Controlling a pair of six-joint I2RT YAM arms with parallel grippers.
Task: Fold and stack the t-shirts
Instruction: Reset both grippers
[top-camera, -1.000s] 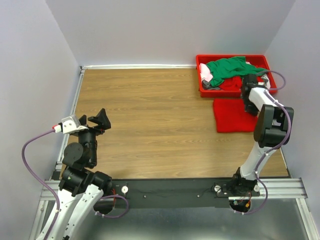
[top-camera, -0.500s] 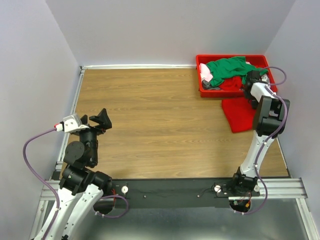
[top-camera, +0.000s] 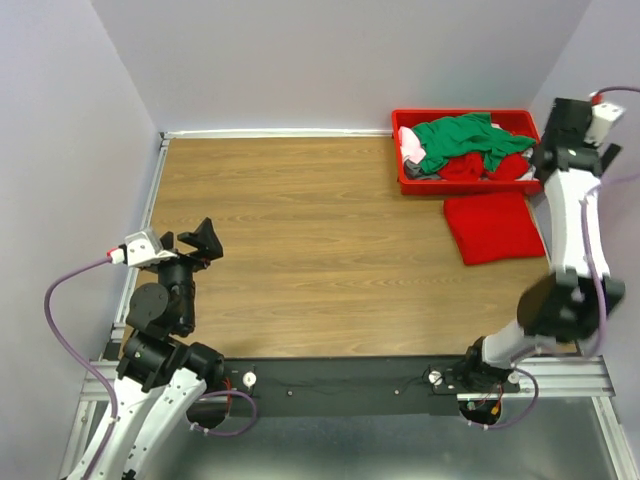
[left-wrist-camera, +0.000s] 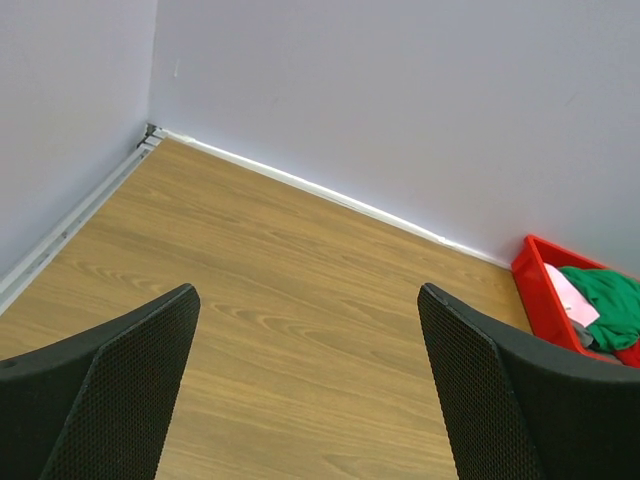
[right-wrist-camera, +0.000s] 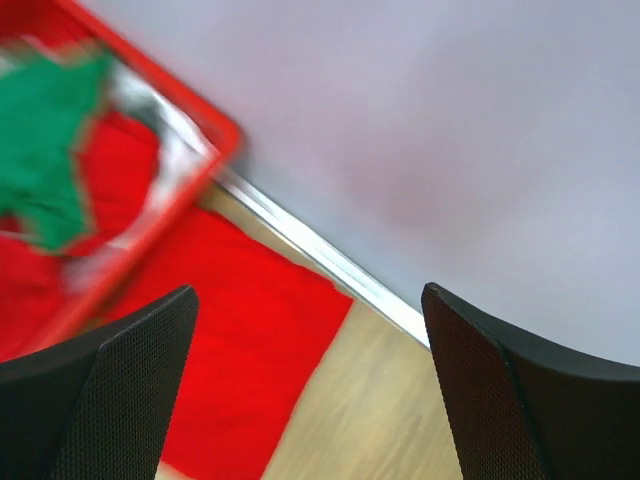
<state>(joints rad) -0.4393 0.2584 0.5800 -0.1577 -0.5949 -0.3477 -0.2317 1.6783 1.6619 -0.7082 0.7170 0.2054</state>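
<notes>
With the right hand (right-wrist-camera: 308, 300) wide and empty, lower it onto the green t-shirt (top-camera: 462, 137) topping the bin (top-camera: 430, 187), pinching one edge only.

light: shining bright, even | shadows: falling faint | right wrist view: smearing t-shirts (right-wrist-camera: 45, 140) and bin (right-wrist-camera: 190, 105) | left wrist view: rendering sharp | top external view: smearing right arm

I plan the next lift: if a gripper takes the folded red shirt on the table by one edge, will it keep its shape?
Probably not. The red shirt lies flat and limp on the table, so it would likely droop and unfold. It looks thin, so probably light. Pushed, it may bunch rather than slide.
</notes>
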